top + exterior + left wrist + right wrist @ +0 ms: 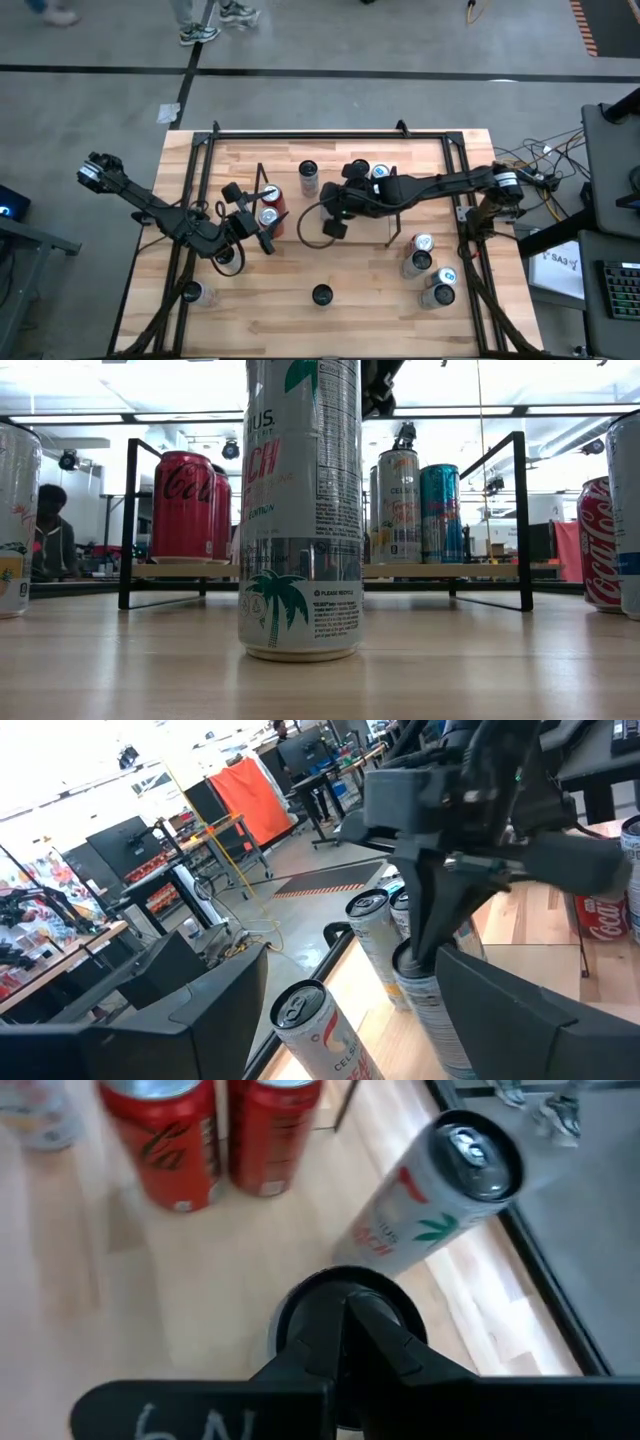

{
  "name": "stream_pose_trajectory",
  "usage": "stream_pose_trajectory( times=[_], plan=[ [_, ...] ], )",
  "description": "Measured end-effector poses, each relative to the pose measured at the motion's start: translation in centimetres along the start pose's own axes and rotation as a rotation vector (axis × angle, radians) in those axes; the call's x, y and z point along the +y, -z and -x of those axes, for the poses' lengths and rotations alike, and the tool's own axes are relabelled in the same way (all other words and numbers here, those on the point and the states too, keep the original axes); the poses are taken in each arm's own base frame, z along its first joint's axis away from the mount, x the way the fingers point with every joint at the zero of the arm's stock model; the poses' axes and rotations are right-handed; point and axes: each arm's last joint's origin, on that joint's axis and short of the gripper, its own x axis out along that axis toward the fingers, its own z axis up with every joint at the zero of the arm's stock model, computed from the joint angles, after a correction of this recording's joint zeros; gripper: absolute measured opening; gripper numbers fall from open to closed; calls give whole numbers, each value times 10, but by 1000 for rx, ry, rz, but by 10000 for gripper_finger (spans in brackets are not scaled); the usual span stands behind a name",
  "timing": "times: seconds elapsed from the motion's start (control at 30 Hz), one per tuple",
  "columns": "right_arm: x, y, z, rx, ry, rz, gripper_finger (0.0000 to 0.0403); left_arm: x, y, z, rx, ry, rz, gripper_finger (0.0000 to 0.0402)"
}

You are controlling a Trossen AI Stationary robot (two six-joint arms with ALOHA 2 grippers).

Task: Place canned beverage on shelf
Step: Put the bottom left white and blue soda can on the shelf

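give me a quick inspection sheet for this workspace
surface: wood table, no spills seen
job's things: shelf holds red cans at one end, taller cans at the other; palm-print can stands in front of it
clutter: loose cans near the table's right edge, two more cans near the left
grippers: left gripper jaws open beside the red cans; right gripper jaws shut over a can top
cables: cable bundle off the right edge
surroundings: person's feet beyond the table

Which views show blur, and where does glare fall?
Right wrist view: the red cans are smeared, while the white palm-tree can is sharper. Low view: ceiling lights flare behind the shelf; the near white can looms large.
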Motion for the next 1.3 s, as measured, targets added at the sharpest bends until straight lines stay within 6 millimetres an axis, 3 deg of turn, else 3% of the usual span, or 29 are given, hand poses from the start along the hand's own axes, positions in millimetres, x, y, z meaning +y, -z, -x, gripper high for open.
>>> stream_pose_trajectory(
  times=[0.3, 0.5, 1.1, 1.23, 1.3],
  plan=[
    [-4, 1, -8, -12, 201, 6, 9, 0, 0, 0, 0, 0, -2, 274],
    [-4, 0, -7, -19, 214, 6, 9, 0, 0, 0, 1, 0, -4, 274],
    [-2, -3, 2, -38, 162, -3, 9, 0, 0, 0, 1, 0, -13, 274],
    [-4, -9, 13, -88, 78, -36, 9, 0, 0, 0, 2, 0, -13, 274],
    [-3, -12, 19, -97, -52, -32, 9, 0, 0, 0, 2, 1, -14, 274]
  ],
)
